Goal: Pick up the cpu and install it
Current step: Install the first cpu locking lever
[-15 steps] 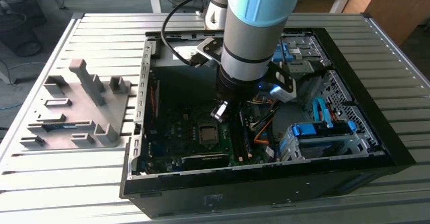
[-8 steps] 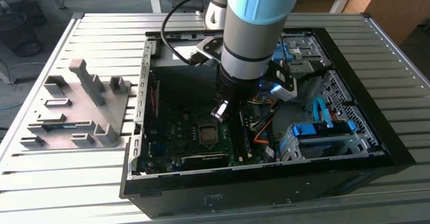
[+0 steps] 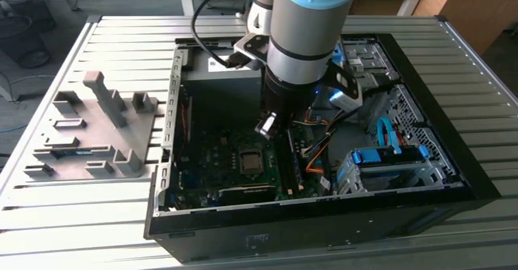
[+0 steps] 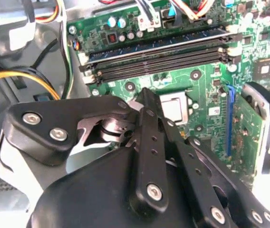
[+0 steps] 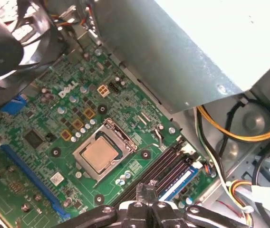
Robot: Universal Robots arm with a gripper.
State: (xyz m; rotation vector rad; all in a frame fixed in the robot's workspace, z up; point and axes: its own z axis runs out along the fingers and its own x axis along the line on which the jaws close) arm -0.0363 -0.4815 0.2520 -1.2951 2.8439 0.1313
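- Inside the open PC case, which lies on its side on a slatted metal desk, the arm's tool hangs low over the green motherboard.
- The cpu, a flat square chip with a dull metal top, sits in its socket near the middle of the board in the first wrist view; a corner of it shows past the black linkage in the second wrist view.
- The tool's fingertips meet at a point in the first wrist view, with no gap and nothing clamped between them: it reads as closed and empty.
- Key relation: the chip lies on the board just beyond those tips, apart from them, with the memory slots running between tool and socket in the first wrist view. Being square, the chip has no long axis; its edges run parallel to the socket frame.
- In the exterior view the socket sits just below the tool, toward the case's near wall.
- Count: one arm, one tool, one cpu, one socket. The second wrist view shows four long memory slots; the topmost holds a stick.
- A grey power-supply box fills one end of the case, yellow and black cables looping beside it.
- One grey parts fixture stands on the desk at the exterior view's left, well apart from the case.
- Judged from how things lie, the chip is already at its installation spot.
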